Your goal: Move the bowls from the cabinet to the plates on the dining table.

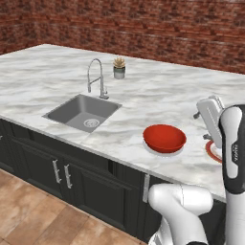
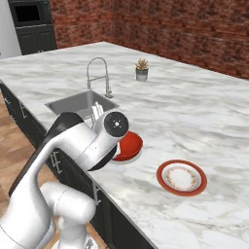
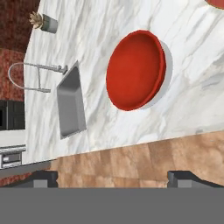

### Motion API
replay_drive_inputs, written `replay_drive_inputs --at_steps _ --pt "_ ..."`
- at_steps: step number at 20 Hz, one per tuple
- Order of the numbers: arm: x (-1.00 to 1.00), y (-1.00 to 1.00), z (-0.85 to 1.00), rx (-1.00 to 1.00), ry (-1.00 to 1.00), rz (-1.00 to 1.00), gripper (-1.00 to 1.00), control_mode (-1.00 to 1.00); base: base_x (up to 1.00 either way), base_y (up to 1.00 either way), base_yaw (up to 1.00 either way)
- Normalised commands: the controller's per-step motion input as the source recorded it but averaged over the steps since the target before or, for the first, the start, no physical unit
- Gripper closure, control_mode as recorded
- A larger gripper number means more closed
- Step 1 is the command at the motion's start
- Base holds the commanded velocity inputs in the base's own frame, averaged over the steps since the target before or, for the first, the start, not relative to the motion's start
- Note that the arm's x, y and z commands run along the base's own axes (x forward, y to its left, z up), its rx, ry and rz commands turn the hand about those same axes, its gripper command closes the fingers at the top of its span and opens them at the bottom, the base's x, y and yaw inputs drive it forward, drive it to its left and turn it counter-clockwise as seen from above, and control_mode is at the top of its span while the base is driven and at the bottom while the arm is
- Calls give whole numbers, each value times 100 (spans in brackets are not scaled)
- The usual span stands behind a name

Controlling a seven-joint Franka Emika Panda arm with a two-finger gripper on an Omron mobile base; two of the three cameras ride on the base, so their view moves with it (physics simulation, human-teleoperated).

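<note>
Left base view was noted first, nearest things first. The black cabinet doors point(image 1: 67, 174) under the desk point(image 1: 158, 95) were seen closest, with short silver handles. Just beyond the near edge of the marble desk, the red bowl point(image 1: 164, 138) was found seated upright on the pale plate point(image 1: 178, 150), of which a thin rim showed around the bowl. To the right of it, apart from it, the red-orange plate point(image 1: 211, 152) was partly hidden behind the arm. The end effector point(image 1: 210, 115) was seen above the desk nearer the red bowl than the red-orange plate, touching neither.

In the hand view the end effector point(image 3: 117, 178) was recorded with its two finger tips point(image 3: 43, 178) standing wide apart and nothing between them; the red bowl point(image 3: 136, 70) lay well beyond them on the pale plate point(image 3: 167, 65).

In the right base view the red-orange plate point(image 2: 182, 177) was seen bare, with a pale patterned centre, and the red bowl point(image 2: 129, 145) was half covered by the arm.

Farther back, the steel sink point(image 1: 82, 112) was sunk in the desk, with the silver faucet point(image 1: 97, 79) behind it. A small potted plant point(image 1: 119, 68) stood beyond the faucet. A brick wall point(image 1: 143, 28) closed the scene at the rear.
</note>
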Motion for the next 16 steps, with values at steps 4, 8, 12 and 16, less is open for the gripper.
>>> replay_drive_inputs --at_steps 4,8,12,16 --pt "-38 26 42 -6 -12 0 -100 -100 0 0 0" --pt "-35 22 36 -8 -14 0 -100 -100 0 0 0" --pt "-38 8 38 -4 -6 0 -100 -100 0 0 0" --pt "-34 -10 32 -1 -3 0 -100 -100 0 0 0"
